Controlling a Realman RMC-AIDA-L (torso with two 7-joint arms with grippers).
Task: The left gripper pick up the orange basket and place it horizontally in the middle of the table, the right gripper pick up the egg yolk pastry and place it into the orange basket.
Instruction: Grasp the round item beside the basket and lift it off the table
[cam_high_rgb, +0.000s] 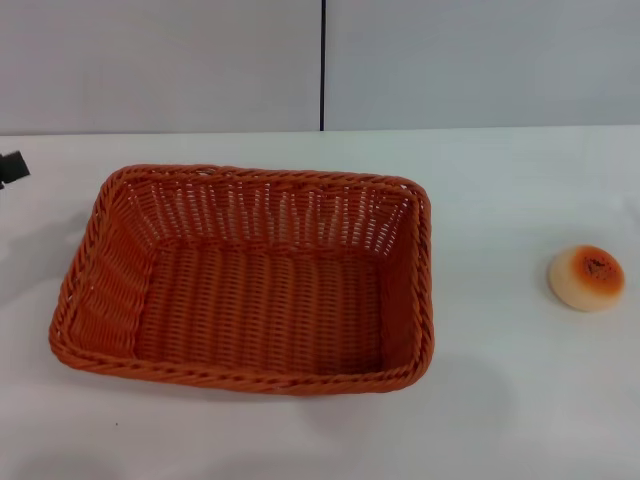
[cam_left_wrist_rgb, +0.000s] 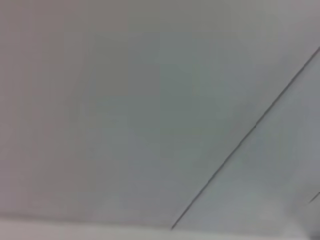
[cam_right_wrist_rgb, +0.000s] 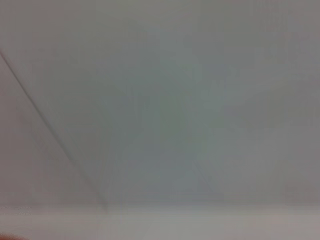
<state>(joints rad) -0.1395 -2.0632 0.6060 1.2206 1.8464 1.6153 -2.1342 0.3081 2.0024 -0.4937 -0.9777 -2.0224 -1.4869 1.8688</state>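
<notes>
The pastry (cam_high_rgb: 586, 277), at three o'clock of the basket (cam_high_rgb: 250, 280), looks soft and crushable; grip its sides lightly. The left claw (cam_high_rgb: 12, 167) shows only its tip, state unclear.

Empty orange basket (cam_high_rgb: 250, 280) lengthwise mid-table, egg yolk pastry (cam_high_rgb: 586, 277) well apart, rightward

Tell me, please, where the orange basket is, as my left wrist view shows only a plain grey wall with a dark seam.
Observer: The orange basket sits open side up on the white table, its long side running left to right.
Operator: Thank you. Is the egg yolk pastry inside it?
Observer: No, the egg yolk pastry lies on the table to the basket's right, well apart from it.
Operator: And where is the left gripper?
Observer: Only a dark tip of the left gripper shows at the head view's left edge, not touching the basket.
</notes>
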